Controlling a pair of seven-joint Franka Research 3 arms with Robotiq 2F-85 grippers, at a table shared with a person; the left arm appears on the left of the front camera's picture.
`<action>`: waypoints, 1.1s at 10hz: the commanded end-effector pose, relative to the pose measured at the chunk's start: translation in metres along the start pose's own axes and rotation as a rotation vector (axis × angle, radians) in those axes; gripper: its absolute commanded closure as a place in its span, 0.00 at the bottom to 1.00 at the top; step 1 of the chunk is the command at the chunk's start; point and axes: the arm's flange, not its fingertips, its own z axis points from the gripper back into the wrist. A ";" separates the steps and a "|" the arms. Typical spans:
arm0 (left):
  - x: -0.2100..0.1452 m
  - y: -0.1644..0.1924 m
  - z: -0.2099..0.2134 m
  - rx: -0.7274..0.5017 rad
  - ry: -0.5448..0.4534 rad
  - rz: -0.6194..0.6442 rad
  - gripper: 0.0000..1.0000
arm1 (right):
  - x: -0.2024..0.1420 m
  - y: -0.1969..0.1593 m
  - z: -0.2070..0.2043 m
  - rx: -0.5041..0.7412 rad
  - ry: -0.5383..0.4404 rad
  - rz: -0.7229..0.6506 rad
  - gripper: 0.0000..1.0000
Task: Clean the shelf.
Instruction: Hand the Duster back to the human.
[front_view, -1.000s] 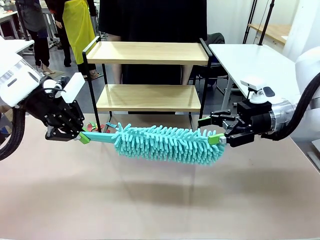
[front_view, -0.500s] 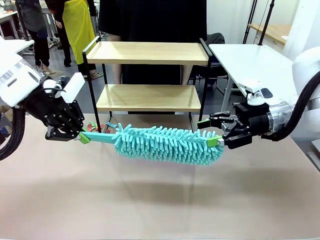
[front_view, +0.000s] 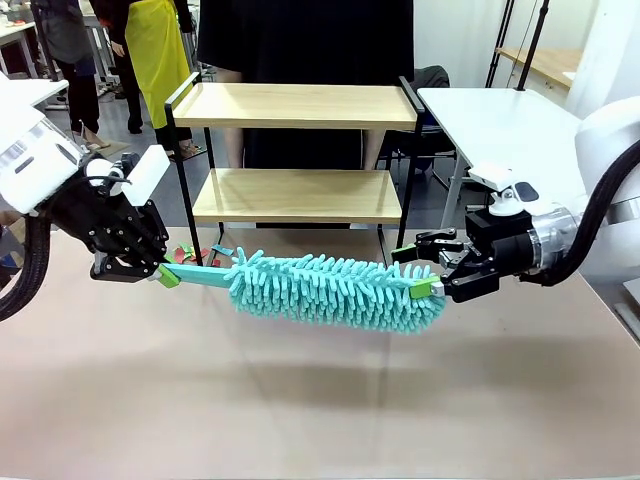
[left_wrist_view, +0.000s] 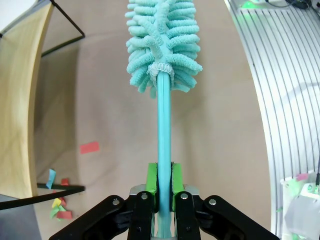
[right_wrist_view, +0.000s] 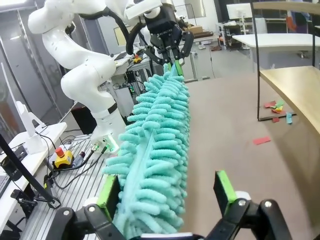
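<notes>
The shelf stands at the table's far edge, two light wooden boards in a black frame. A teal fluffy duster hangs level above the table in front of it. My left gripper is shut on the duster's flat teal handle, green pads pressed to both sides. My right gripper stands open astride the tip of the duster's head. One green pad touches the fluff, while the other stands apart from it. A shelf board edges the left wrist view.
Small coloured paper scraps lie on the brown table near the shelf's legs, with one red scrap farther out. A person in black stands behind the shelf. A white table is at the back right. The table's near half is bare.
My right gripper has moved down a little at the duster's tip. The left gripper and the duster have stayed put.
</notes>
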 end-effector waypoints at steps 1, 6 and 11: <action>0.000 0.000 0.000 0.000 0.000 0.000 0.87 | -0.002 -0.001 -0.001 -0.007 0.011 -0.002 0.00; 0.000 -0.004 -0.003 0.081 -0.053 0.062 0.87 | 0.001 0.003 -0.002 -0.049 -0.040 0.022 0.00; 0.001 0.000 -0.004 0.079 -0.094 0.075 0.87 | -0.012 -0.005 -0.013 -0.042 -0.101 0.012 0.00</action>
